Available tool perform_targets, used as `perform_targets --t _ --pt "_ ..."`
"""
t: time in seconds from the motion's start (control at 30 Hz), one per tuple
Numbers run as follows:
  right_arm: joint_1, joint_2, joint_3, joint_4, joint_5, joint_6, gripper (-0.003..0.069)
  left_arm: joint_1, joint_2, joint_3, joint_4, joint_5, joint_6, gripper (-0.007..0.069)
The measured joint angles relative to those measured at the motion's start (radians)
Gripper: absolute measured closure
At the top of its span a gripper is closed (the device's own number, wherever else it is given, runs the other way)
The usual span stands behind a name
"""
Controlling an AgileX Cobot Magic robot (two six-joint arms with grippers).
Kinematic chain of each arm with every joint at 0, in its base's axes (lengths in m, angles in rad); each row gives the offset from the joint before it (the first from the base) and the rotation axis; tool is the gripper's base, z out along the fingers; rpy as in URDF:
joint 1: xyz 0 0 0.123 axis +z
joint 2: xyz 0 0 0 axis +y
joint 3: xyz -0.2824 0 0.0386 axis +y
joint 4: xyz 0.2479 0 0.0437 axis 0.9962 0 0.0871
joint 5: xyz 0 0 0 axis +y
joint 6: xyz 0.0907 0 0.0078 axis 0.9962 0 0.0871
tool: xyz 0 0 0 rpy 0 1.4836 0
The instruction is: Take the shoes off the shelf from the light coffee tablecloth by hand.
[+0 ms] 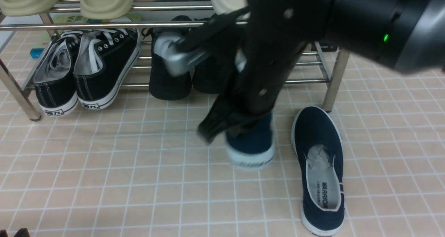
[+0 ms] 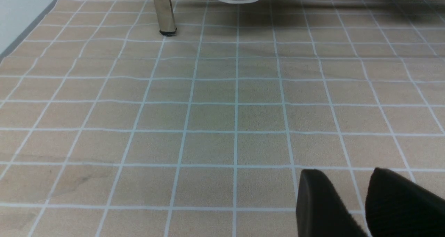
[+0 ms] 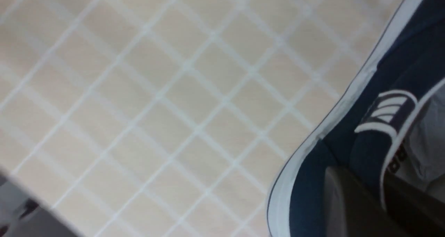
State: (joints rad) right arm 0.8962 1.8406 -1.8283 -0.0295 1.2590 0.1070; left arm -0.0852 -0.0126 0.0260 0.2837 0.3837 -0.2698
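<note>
- Right gripper [image 3: 370, 181]: jaws pinch the side wall of one navy slip-on shoe [image 1: 251, 145], one finger outside the canvas and the other inside the opening.
- The pinched shoe is off the chrome shoe rack [image 1: 104, 25], just near of its right half, heel facing near. Whether its sole touches the light coffee tablecloth [image 1: 139, 181] cannot be told, as this part is blurred.
- The second navy slip-on [image 1: 321, 171] lies flat on the tablecloth to the right, its toe close to the rack's right near post.
- Left gripper [image 2: 346, 176]: fingers slightly apart over bare cloth, holding nothing.
- Handling, judged: the shoe is probably light. The canvas upper is soft and will fold under a pinch, and the paper stuffing [image 1: 318, 153] props the toe. The rubber sole is stiffer and not slippery.
- Best hold, judged: the collar edge mid-side, as taken here. Gripped off-centre, the shoe may tip.
- Writing: "WARRIOR" on the grey insole [image 1: 325, 191]; the small print beside it is illegible.
- The heel tabs of the black lace-up sneakers [image 1: 100, 66] read "回力".
- The white-striped side tab [image 3: 387, 113] bears no readable text.
</note>
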Motion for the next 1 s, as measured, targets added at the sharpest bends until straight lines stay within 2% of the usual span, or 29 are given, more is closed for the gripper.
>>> perform_targets --t 0.5,0.73,0.87,1.0 --pt "0.019 0.0 0.159 -0.025 -0.01 0.068 0.06 0.0 0.0 0.0 0.0 0.0 0.0 0.0384" --pt "0.019 0.0 0.195 -0.113 -0.024 0.106 0.06 0.0 0.0 0.0 0.0 0.0 0.0 0.0384" --pt "0.012 0.0 0.221 -0.165 -0.067 0.116 0.06 0.0 0.0 0.0 0.0 0.0 0.0 0.0384" --pt "-0.033 0.0 0.277 -0.153 -0.179 0.116 0.06 0.0 0.0 0.0 0.0 0.0 0.0 0.0384"
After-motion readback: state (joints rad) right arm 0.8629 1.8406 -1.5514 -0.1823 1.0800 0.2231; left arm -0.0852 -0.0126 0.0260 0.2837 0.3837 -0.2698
